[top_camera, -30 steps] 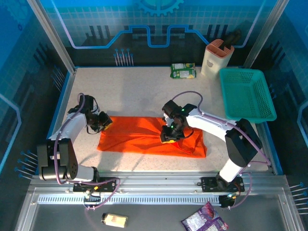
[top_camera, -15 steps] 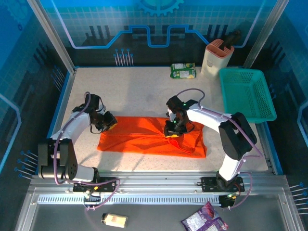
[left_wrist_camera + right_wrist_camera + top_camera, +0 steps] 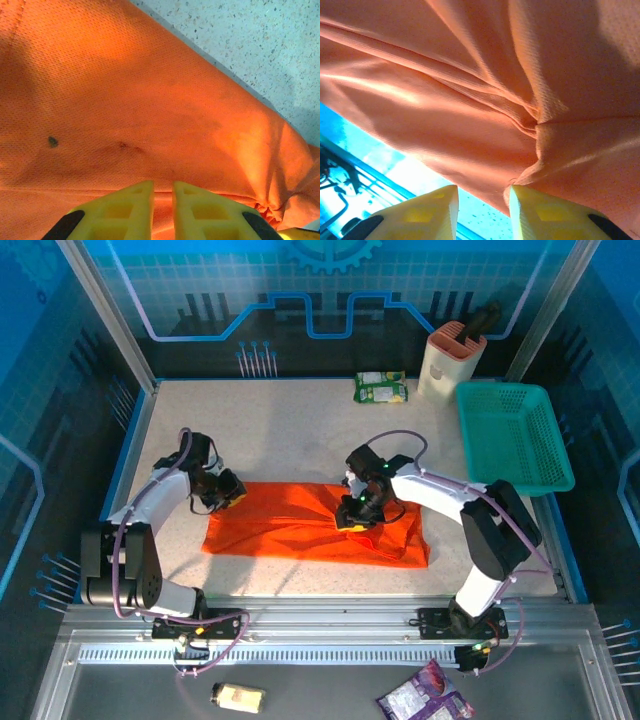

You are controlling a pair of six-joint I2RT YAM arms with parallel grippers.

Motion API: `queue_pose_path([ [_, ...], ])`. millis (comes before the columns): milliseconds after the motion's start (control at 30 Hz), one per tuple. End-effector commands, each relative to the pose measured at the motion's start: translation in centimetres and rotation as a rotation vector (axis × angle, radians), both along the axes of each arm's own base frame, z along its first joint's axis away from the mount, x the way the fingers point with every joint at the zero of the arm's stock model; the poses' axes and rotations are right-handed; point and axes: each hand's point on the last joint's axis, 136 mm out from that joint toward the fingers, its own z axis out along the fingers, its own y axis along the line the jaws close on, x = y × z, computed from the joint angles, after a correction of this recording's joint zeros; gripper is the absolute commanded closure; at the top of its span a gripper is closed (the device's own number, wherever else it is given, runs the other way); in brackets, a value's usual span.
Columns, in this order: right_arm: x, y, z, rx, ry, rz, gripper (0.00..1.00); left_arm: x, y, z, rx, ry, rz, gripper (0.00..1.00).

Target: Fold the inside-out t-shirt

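Note:
The inside-out t-shirt (image 3: 290, 528) is bright orange and lies as a long wrinkled band across the near middle of the table. My left gripper (image 3: 226, 494) sits at its upper left corner. In the left wrist view its yellow fingers (image 3: 162, 186) stand almost together, with nothing between them and the orange cloth (image 3: 125, 100) below. My right gripper (image 3: 355, 517) is over the middle of the band. In the right wrist view it (image 3: 484, 192) stands partly open; a bunched edge of cloth (image 3: 495, 75) touches the right fingertip (image 3: 520, 197), and nothing is between the fingers.
A teal mesh basket (image 3: 512, 435) stands at the right edge of the table. A beige holder (image 3: 452, 360) and a green packet (image 3: 381, 388) are at the back. Bare speckled table (image 3: 290, 430) lies behind the shirt.
My left gripper has shifted a little to the right along the shirt's upper left corner. My right gripper has moved slightly over the middle of the shirt, its fingers spreading a bit.

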Motion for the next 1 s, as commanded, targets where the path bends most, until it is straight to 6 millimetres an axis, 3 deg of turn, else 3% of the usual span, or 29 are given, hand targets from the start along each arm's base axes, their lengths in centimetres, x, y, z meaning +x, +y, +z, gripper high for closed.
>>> queue_pose_path([
  [0, -0.2, -1.6, 0.1, -0.015, 0.003, -0.041, 0.68, 0.2, -0.8, 0.2, -0.015, 0.011, -0.022, 0.82],
  [133, 1.3, -5.8, 1.0, -0.029, -0.050, -0.141, 0.68, -0.4, -1.0, -1.0, 0.016, 0.045, -0.048, 0.83],
  [300, 3.7, -13.2, 2.0, -0.059, -0.106, -0.289, 0.68, -1.9, -0.5, -3.7, 0.069, 0.126, -0.070, 0.85],
  [400, 5.0, -17.4, 1.6, -0.073, -0.127, -0.395, 0.68, -3.0, 0.3, -5.3, 0.111, 0.173, -0.070, 0.87],
  [467, 5.7, -19.1, 1.0, -0.055, -0.123, -0.450, 0.68, -3.4, 0.4, -6.2, 0.118, 0.199, -0.071, 0.88],
  [600, 6.9, -20.0, -0.4, 0.016, -0.100, -0.492, 0.66, -3.8, 0.4, -7.5, 0.112, 0.234, -0.069, 0.88],
  [967, 9.0, -19.3, -3.5, 0.092, -0.051, -0.504, 0.68, -3.6, 0.5, -7.6, 0.122, 0.237, -0.067, 0.88],
])
